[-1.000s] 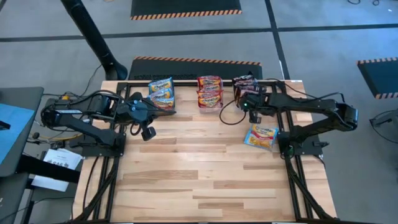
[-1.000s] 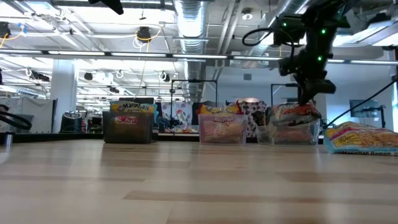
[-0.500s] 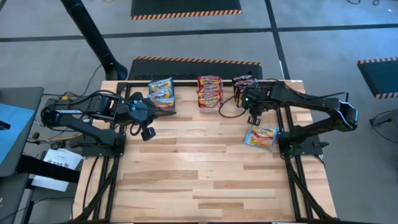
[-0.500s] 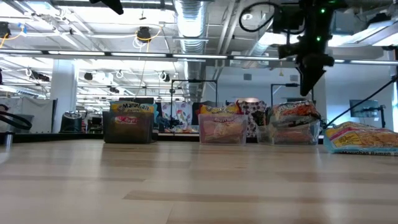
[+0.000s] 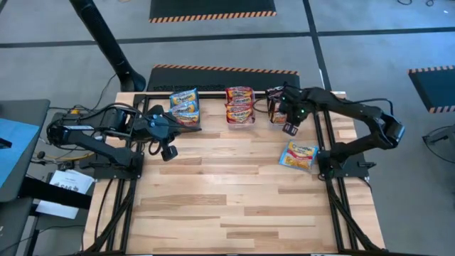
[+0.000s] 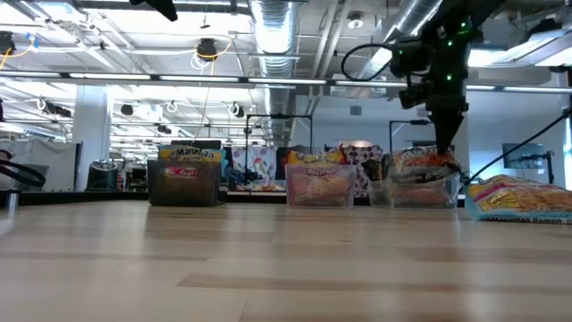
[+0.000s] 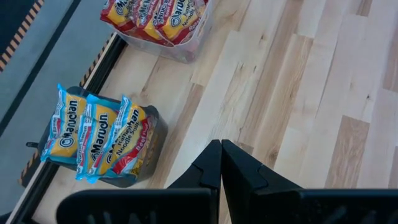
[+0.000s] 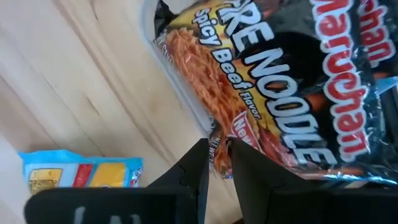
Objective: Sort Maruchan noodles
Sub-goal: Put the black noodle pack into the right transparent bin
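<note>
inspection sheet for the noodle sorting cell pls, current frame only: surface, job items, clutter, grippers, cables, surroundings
Surface: light wood table, bare over most of its near part.
Job's things: blue/yellow packets in the left bin, red/orange packets in the middle bin, black/red packets in the right bin; one blue/yellow packet lies loose on the table by the right arm's base.
Clutter: nothing seen.
Grippers: left gripper shut, empty, over the table beside the left bin. Right gripper above the right bin's near edge, fingers close together, nothing held.
Cables: black cable looped near the right gripper.
Surroundings: hazard-striped floor mat beyond the table.
</note>
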You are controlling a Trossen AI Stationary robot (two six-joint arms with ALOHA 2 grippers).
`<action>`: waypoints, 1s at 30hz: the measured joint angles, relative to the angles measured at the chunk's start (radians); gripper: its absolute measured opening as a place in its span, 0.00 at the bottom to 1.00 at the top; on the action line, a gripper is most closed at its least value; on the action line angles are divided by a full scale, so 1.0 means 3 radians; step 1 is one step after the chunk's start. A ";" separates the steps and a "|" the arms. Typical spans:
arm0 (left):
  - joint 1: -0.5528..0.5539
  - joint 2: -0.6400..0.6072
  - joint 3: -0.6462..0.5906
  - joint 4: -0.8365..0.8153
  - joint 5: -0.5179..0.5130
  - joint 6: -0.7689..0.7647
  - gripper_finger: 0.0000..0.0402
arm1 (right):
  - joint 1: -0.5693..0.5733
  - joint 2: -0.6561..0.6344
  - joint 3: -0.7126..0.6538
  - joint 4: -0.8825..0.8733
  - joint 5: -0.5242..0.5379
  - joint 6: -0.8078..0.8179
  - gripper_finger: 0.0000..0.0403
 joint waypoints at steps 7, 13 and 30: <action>0.0000 0.0000 0.0000 0.0000 -0.0001 -0.0004 0.00 | -0.0031 0.0304 0.0000 0.0011 0.0006 -0.0070 0.23; -0.0001 0.0000 0.0000 0.0000 0.0000 -0.0006 0.00 | -0.0050 0.0421 0.0010 0.0219 0.0023 -0.0104 0.23; -0.0001 0.0000 0.0000 0.0000 -0.0003 -0.0006 0.00 | -0.0028 0.0205 0.0355 -0.0074 0.0020 -0.0048 0.23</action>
